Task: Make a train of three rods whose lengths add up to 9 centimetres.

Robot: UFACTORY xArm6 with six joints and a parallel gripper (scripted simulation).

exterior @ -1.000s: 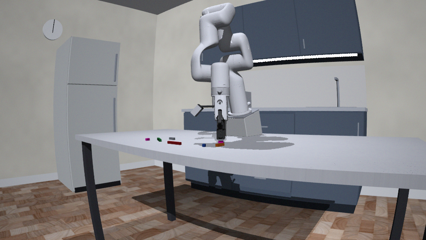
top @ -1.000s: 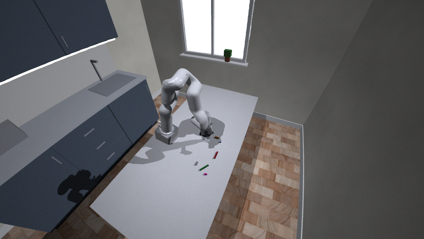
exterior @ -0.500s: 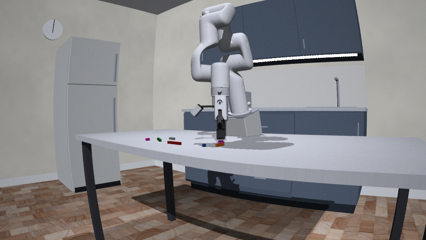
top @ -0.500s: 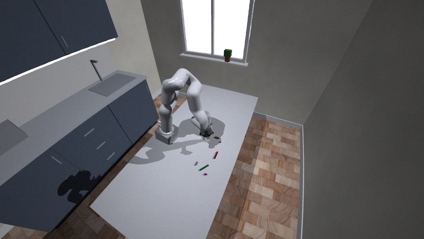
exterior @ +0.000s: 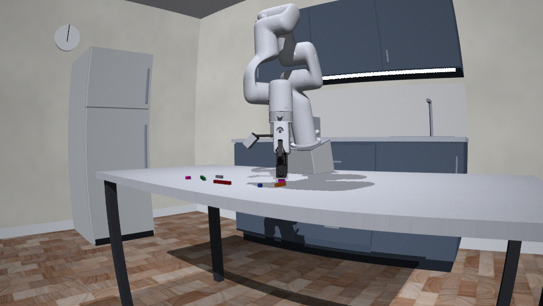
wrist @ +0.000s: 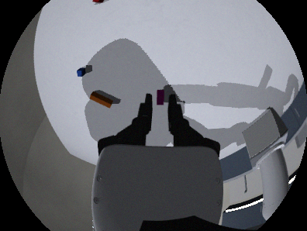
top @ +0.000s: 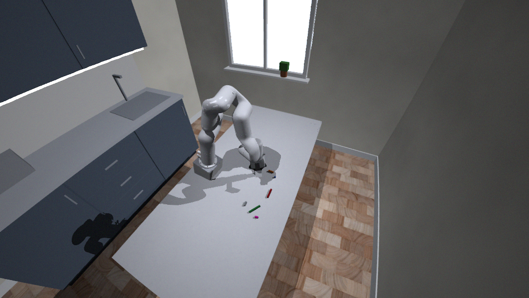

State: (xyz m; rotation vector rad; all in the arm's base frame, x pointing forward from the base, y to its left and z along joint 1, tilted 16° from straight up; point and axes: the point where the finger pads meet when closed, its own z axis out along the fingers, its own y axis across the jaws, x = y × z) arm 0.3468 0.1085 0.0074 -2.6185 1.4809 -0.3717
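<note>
- The gripper (wrist: 160,108) points straight down at the middle of the bench, on the side of the arm's base that faces the far long edge. Its fingers are partly closed around a magenta rod (wrist: 160,97). A sliver of bench seems to show on each side of the rod, so I judge that it is not gripped (a light touch cannot be ruled out).
- The orange rod (wrist: 103,98) lies near the magenta one, toward that long edge, but the two are apart and not turned along one line. If the fingers lift away now, the gap and the angle probably both fail.
- If the fingers close unevenly, one of them could push the short rod and twist it.
- The blue rod (wrist: 81,71) sits close beside the orange one. A sideways slide could knock it, or leave it too near the train.
- The grey rod (top: 244,203) (the likely third piece) lies further along the bench, near a green rod (top: 253,208) and a second magenta rod (top: 255,217), so fetching it could disturb them.
- The red rod (top: 268,193) lies between the two groups, in the likely path.
</note>
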